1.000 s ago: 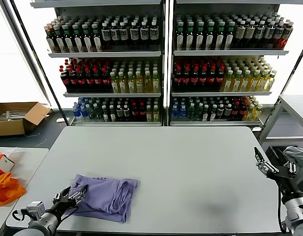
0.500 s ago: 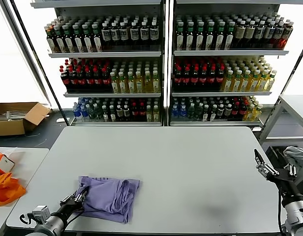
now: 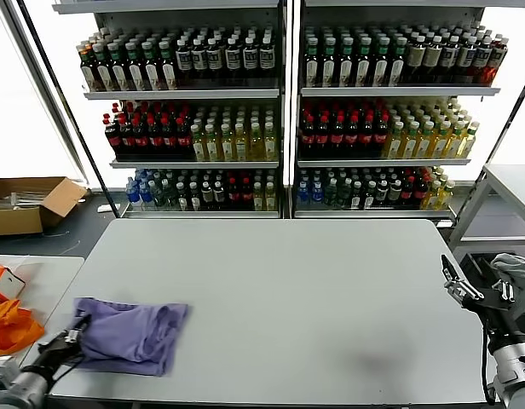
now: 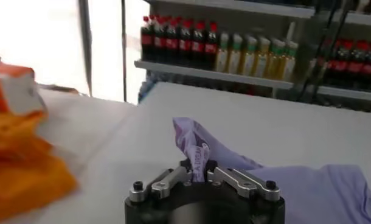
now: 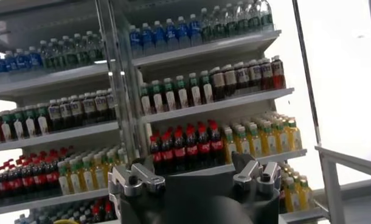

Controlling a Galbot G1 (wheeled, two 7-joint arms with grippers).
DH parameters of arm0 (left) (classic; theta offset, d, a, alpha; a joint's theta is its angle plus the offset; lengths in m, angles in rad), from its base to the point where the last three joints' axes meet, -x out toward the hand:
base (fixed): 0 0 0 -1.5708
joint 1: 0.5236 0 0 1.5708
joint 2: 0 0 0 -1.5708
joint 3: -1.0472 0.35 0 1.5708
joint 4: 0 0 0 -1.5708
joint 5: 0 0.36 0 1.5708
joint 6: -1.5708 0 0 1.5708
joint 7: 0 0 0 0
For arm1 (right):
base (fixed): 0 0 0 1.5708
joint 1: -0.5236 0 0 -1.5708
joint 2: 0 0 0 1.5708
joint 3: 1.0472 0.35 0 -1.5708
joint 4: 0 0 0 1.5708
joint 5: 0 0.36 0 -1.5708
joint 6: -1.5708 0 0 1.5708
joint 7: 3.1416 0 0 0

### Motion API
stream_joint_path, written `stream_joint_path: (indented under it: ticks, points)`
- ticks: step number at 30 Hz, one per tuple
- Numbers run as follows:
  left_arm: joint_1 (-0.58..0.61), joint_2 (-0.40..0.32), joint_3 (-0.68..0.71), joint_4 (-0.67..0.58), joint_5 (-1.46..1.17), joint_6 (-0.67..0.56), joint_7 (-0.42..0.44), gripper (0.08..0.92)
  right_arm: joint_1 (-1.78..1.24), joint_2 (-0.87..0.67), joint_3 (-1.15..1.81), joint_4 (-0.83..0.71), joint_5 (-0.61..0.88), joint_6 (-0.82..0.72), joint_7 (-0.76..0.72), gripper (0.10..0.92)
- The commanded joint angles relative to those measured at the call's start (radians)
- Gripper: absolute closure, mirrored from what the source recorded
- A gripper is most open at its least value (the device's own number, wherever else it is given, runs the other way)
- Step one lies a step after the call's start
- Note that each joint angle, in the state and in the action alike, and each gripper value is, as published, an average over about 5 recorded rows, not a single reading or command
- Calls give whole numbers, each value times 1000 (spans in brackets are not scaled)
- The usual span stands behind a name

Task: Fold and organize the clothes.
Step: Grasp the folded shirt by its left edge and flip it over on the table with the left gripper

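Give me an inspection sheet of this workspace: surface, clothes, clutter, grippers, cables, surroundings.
Surface: grey table, bare apart from the shirt.
Job's things: one folded lavender T-shirt at the table's near left corner; some print visible.
Clutter: orange fabric on the side table to the left.
Grippers: left gripper at the table's left edge, fingers shut on the shirt's edge; right gripper idle off the table's right edge, fingers open.
Cables: a black cable runs along the right arm.
Surroundings: shelves of bottled drinks behind; cardboard box on the floor, left.
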Motion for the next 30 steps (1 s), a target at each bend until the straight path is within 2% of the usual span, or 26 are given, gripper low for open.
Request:
stream_joint_path:
  ticks: [1, 4, 6, 11, 15, 19, 21, 24, 27, 30]
  points:
    - [50, 196, -316, 71, 13, -26, 51, 838, 13, -4, -22, -7, 0, 4, 0, 203]
    - [61, 223, -355, 24, 16, -16, 49, 838, 11, -6, -23, -11, 0, 9, -1, 203]
    - [67, 213, -362, -37, 15, -4, 44, 838, 9, -7, -23, -13, 0, 11, -2, 203]
    - [76, 109, -266, -227, 55, 18, 7, 838, 9, -7, -24, -15, -1, 14, 1, 203]
    - [72, -44, -34, -343, 159, 15, -52, 838, 8, -6, -22, -7, -3, 12, 6, 203]
    - [44, -165, 279, -424, 135, 15, -200, 838, -2, -11, -7, 2, -4, 9, 7, 203]
    - [34, -182, 465, -452, 49, 12, -285, 838, -8, -15, 1, 6, -6, 5, 9, 203]
    - [14, -169, 708, -473, -88, 25, -385, 838, -18, -24, 15, 16, -6, -1, 11, 203]
    - [-38, -149, 853, -456, -247, 49, -451, 838, -29, -31, 26, 29, -6, -7, 15, 203]
    - [-113, -139, 904, -407, -429, 60, -494, 838, -48, -33, 27, 46, -10, -16, 18, 203]
